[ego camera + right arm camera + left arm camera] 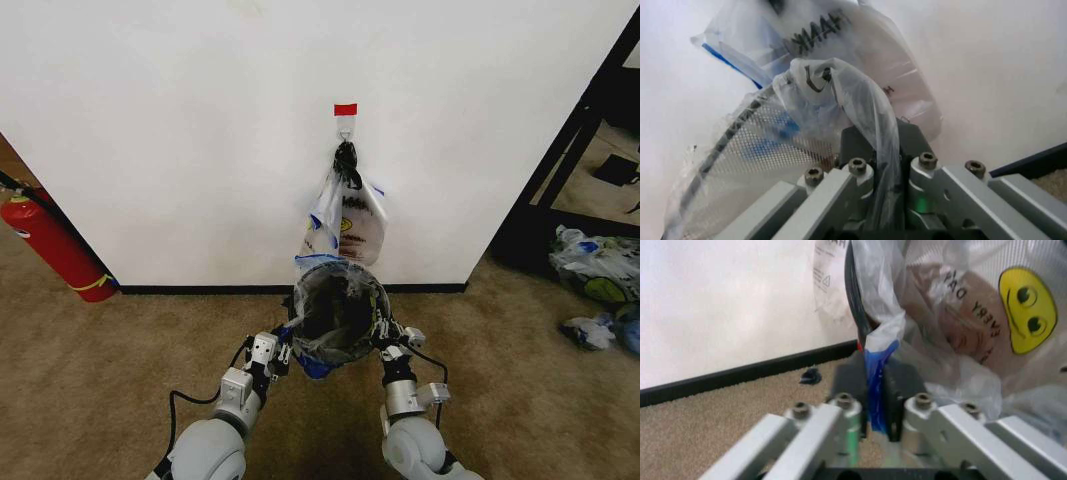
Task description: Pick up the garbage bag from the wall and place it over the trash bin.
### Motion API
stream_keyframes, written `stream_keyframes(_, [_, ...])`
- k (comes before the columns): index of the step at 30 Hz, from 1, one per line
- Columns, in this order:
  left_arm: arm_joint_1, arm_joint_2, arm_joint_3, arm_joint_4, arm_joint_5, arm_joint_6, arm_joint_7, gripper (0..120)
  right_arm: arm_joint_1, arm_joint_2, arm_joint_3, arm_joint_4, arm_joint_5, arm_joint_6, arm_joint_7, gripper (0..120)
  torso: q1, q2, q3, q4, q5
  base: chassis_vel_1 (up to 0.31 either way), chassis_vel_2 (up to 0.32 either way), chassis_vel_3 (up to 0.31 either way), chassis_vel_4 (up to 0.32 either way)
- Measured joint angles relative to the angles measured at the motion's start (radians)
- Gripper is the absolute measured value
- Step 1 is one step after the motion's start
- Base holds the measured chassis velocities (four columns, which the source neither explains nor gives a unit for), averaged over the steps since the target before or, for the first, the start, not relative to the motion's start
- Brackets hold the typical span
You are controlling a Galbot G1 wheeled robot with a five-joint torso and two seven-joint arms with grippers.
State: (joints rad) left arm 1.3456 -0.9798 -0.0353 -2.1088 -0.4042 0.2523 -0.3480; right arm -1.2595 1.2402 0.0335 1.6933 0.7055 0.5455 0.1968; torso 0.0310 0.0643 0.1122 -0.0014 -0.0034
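Note:
The garbage bag (322, 266), thin whitish plastic with blue edging, is spread across the mouth of the black mesh trash bin (299, 300), which stands on the carpet just before the wall (180, 120). My left gripper (284, 348) is shut on the bag's blue strip (875, 365) at the bin's left rim. My right gripper (385, 335) is shut on a twisted bunch of the bag (870, 115) at the right rim. The bag's yellow smiley (1027, 310) shows in the left wrist view. The bin's mesh (740, 140) shows beside my right gripper (877, 150).
More smiley bags (348, 220) hang by a black knot from the hook under red tape (345, 108). A red fire extinguisher (55, 245) leans at the left. Stuffed clear bags (598, 275) lie at the right by a black frame (560, 170). Open carpet lies on both sides.

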Motion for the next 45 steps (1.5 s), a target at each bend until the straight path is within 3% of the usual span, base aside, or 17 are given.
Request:
stream_keyframes(3, [0.004, 0.000, -0.003, -0.006, -0.003, -0.003, 0.000, 0, -0.002, 0.000, 0.002, -0.001, 0.005, -0.002, 0.001, 1, 0.000, 0.000, 0.000, 0.0000, 0.0000, 0.000, 0.000, 0.000, 0.000])
stream_keyframes(12, [0.017, -0.017, -0.010, 0.000, -0.008, -0.021, 0.001, 0, -0.011, -0.007, 0.002, 0.016, 0.077, -0.021, 0.005, 1, 0.000, 0.000, 0.000, 0.0000, -0.0001, 0.000, 0.000, 0.000, 0.000])
stream_keyframes(24, [0.027, -0.093, -0.047, 0.034, -0.037, -0.049, 0.016, 0, -0.048, -0.018, 0.021, 0.052, 0.203, -0.034, -0.002, 1, 0.000, 0.000, 0.000, -0.0001, 0.0000, 0.000, 0.000, 0.000, 0.000])
stream_keyframes(45, [0.021, -0.122, -0.024, 0.098, -0.012, -0.100, 0.085, 0, -0.069, -0.010, 0.028, 0.111, 0.344, -0.055, -0.008, 1, 0.000, 0.000, 0.000, 0.0000, 0.0000, 0.000, 0.000, 0.000, 0.000])
